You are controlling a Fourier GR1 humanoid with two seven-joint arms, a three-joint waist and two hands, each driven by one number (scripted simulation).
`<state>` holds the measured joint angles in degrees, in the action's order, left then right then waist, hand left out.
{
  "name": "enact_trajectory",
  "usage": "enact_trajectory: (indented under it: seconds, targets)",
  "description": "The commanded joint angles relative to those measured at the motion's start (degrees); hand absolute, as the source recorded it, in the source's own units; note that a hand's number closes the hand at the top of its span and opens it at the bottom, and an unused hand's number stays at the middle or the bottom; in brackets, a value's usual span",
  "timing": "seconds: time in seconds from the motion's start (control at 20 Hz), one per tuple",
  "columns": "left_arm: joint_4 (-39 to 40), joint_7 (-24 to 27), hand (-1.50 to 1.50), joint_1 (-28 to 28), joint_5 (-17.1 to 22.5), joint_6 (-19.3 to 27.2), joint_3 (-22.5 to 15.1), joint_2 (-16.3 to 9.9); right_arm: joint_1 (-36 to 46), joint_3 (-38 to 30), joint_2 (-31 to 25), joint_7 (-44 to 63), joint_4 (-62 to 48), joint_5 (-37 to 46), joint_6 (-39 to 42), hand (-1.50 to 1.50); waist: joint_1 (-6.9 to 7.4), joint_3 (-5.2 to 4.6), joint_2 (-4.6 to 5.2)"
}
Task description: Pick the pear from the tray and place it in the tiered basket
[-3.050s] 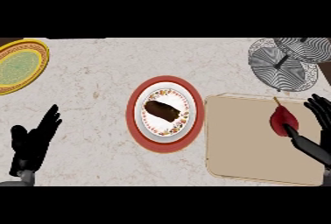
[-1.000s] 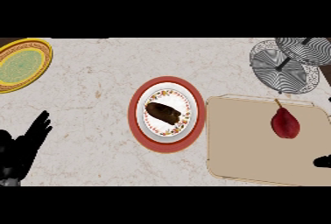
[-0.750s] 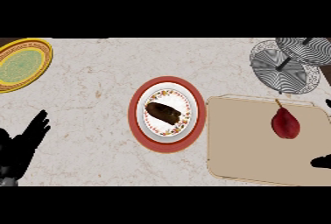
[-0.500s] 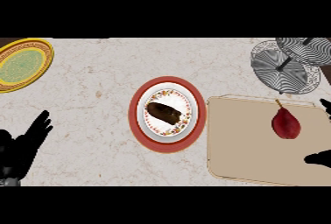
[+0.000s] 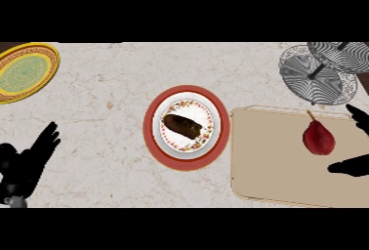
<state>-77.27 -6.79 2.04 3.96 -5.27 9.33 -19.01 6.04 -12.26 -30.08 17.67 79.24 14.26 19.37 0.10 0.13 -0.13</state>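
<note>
The red pear lies on the tan tray, untouched to the left of the right hand's spread fingers; the left hand rests open.

Left hand: rests at the lower left edge of the head view, fingers straight and pointing up and to the right, holding nothing. Right hand: mostly cut off by the right edge, with one dark digit showing above another; apparently spread apart, empty between.
</note>
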Motion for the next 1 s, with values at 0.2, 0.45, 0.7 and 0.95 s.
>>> enact_trajectory:
  seconds: [0.2,0.45,0.7,0.95]
  targets:
    - [3.7,1.7,0.00,-1.8,-3.6,0.4,-0.2,2.8,5.0,-1.9,0.6,-6.6,-11.2,3.0,0.2,-1.50,0.06,-0.12,0.18]
    - [-5.6,-4.9,0.00,2.1,-1.6,-1.5,2.1,1.8,7.9,-0.8,3.0,-8.2,-16.0,6.3,-2.3,-1.50,0.24,-0.11,0.14]
    - [-5.1,-3.4,0.00,2.7,-2.7,-2.0,2.3,3.0,8.8,-0.3,3.2,-8.9,-17.4,7.4,-1.2,-1.50,0.16,-0.12,0.12]
    - [-0.1,-1.3,0.00,-0.7,-3.4,-1.6,3.2,2.3,8.9,4.3,6.6,-16.6,-18.9,12.3,-6.7,1.50,0.43,-0.08,0.28]
